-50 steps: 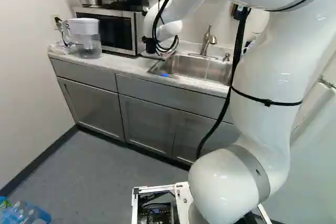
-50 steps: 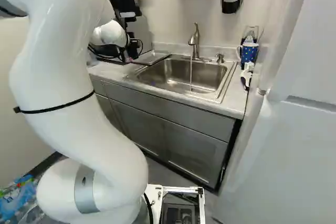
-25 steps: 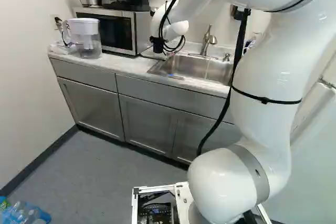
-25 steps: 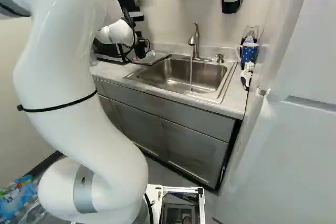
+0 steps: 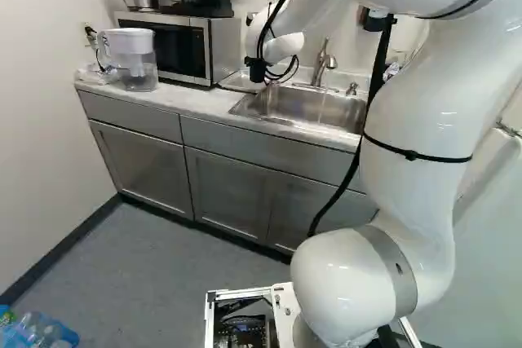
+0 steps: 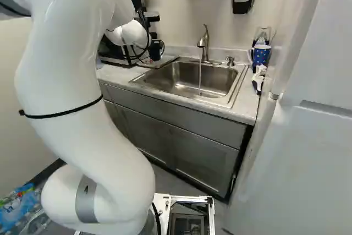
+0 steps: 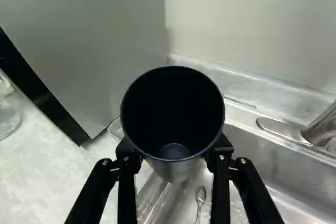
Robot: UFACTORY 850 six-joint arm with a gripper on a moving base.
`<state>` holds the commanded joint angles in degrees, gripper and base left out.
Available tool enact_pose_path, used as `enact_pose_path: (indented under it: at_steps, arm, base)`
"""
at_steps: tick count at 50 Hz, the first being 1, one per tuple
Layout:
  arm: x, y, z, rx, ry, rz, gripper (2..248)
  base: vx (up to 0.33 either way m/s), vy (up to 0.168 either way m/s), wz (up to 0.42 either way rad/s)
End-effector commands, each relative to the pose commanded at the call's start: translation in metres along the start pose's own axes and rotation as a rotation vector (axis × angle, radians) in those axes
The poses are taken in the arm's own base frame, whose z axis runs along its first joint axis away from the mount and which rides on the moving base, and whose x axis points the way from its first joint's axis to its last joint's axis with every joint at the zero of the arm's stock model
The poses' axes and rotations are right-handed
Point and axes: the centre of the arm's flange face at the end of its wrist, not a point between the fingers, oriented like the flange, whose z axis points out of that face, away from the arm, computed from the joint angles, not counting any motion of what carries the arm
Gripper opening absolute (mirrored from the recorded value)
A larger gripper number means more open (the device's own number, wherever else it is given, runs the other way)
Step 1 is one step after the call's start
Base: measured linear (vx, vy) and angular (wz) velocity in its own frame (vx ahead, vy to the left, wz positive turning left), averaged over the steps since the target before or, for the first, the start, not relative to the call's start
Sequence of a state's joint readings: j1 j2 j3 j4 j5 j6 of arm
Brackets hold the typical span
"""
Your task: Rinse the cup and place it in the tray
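A black part at my gripper shows beyond the white wrist in the right base view, its fingertips hidden. In the wrist view my gripper is shut on a cup, one finger on each side. The cup has a dark inside and a metallic outside, its open mouth facing the camera. Under the cup and partly covered by it, the sink basin holds a small spoon. In the right base view the tray lies at the sink's left edge. A thin water stream falls from the faucet.
The sink basin lies right of the tray. A microwave and a water pitcher stand on the counter to the left. At the right base view's right side stand a blue dotted mug and a white door.
The arm's wrist and gripper have moved rightward past the microwave toward the sink, in both base views. The base has stayed in place.
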<state>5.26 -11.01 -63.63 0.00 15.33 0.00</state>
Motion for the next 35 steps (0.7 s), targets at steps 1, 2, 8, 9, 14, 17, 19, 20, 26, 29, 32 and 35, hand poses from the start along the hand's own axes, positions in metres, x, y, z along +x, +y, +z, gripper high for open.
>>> enact_pose_path:
  at_steps: [1,2,8,9,14,17,19,20,26,29,32,35]
  arm:
    - [0.000,0.002,0.000,-0.003,0.000,0.001,126]
    - [0.000,0.003,0.000,-0.005,0.000,0.002,126]
    - [-0.001,0.013,-0.001,-0.020,0.000,0.008,126]
    - [-0.001,0.014,-0.002,-0.023,0.000,0.009,126]
    - [-0.001,0.022,-0.002,-0.035,-0.001,0.014,126]
    - [-0.001,0.027,-0.003,-0.043,-0.001,0.017,126]
    - [-0.001,0.030,-0.003,-0.048,-0.001,0.019,126]
    - [-0.001,0.032,-0.003,-0.050,-0.001,0.020,126]
    - [-0.002,0.041,-0.004,-0.065,-0.001,0.026,126]
    - [-0.002,0.046,-0.005,-0.073,-0.001,0.030,126]
    - [-0.002,0.051,-0.005,-0.080,-0.001,0.033,126]
    - [-0.002,0.055,-0.006,-0.088,-0.001,0.036,126]
  base:
    - [0.000,0.000,0.000]
    - [0.000,0.000,0.000]
    - [0.000,0.000,0.000]
    - [0.000,0.000,0.000]
    - [0.000,0.000,0.000]
    - [0.000,0.000,0.000]
    - [0.000,0.000,0.000]
    - [0.000,0.000,0.000]
    - [0.000,0.000,0.000]
    - [0.000,0.000,0.000]
    - [0.000,0.000,0.000]
    - [0.000,0.000,0.000]
